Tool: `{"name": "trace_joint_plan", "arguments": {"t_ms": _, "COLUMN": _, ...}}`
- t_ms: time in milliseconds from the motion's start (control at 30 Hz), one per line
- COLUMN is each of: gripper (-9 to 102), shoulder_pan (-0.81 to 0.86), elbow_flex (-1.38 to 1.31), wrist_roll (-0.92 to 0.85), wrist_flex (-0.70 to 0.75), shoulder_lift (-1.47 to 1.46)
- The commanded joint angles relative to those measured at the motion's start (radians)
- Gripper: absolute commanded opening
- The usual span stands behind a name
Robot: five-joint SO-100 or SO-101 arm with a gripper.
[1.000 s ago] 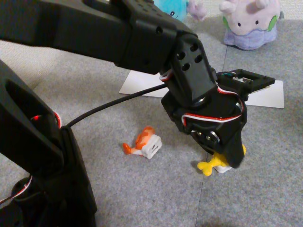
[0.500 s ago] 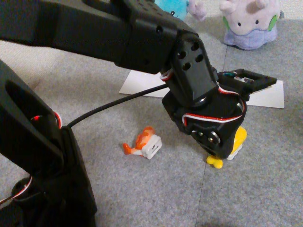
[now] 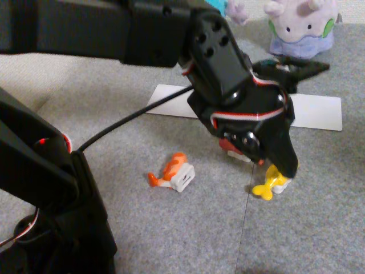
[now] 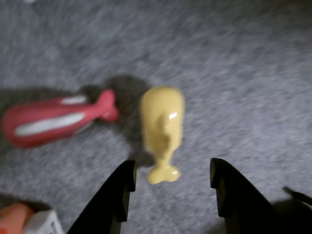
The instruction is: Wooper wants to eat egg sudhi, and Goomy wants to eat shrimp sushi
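Yellow, glossy plastic: egg sushi (image 4: pixel 162 126) lying on grey carpet, forked tail end pointing toward the camera in the wrist view, blurred there. Just beside it, to the left in that view, a red piece (image 4: pixel 53 120) with a white stripe. In the fixed view, yellow tail (image 3: pixel 263 190) and a bit of white rice block peeking out under the black gripper (image 3: pixel 279 174), on the carpet, well apart from the plush toys at the far edge.

Fingers (image 4: pixel 119 200) slightly open, released, empty, with the yellow tail between their tips but nothing touching.

Step in hand, judged: pickup of the egg piece, not yet gripped. Next move probably calls for lowering straight over the yellow topping, closing across its narrow width, keeping clear of the red neighbour, then carrying toward the blue plush. Smooth shell likely to slip under a shallow pinch.

Shrimp sushi (image 3: pixel 171 172), orange and white, tipped on its side to the left in the fixed view, untouched. Lilac plush (image 3: pixel 300 29) at top right beyond a white sheet (image 3: pixel 319 112); only a sliver of light blue plush (image 3: pixel 216 5) at the top edge.
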Motion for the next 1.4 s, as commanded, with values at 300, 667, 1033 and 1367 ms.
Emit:
{"name": "trace_joint_plan", "arguments": {"t_ms": 300, "gripper": 18, "shoulder_pan": -0.002, "elbow_flex": -0.196, "wrist_roll": 0.002, "wrist_flex": -0.009, "shoulder_lift": -0.35}}
{"name": "trace_joint_plan", "arguments": {"t_ms": 667, "gripper": 18, "shoulder_pan": -0.012, "elbow_flex": -0.204, "wrist_roll": -0.006, "wrist_flex": -0.052, "shoulder_lift": -0.348}}
{"name": "trace_joint_plan", "arguments": {"t_ms": 1033, "gripper": 2, "shoulder_pan": -0.005, "elbow_flex": -0.204, "wrist_roll": 0.0, "wrist_flex": -0.054, "shoulder_lift": -0.35}}
{"name": "trace_joint_plan", "arguments": {"t_ms": 1367, "gripper": 2, "shoulder_pan": -0.012, "elbow_flex": -0.224, "wrist_roll": 0.015, "wrist_flex": 0.041, "shoulder_lift": -0.273}}
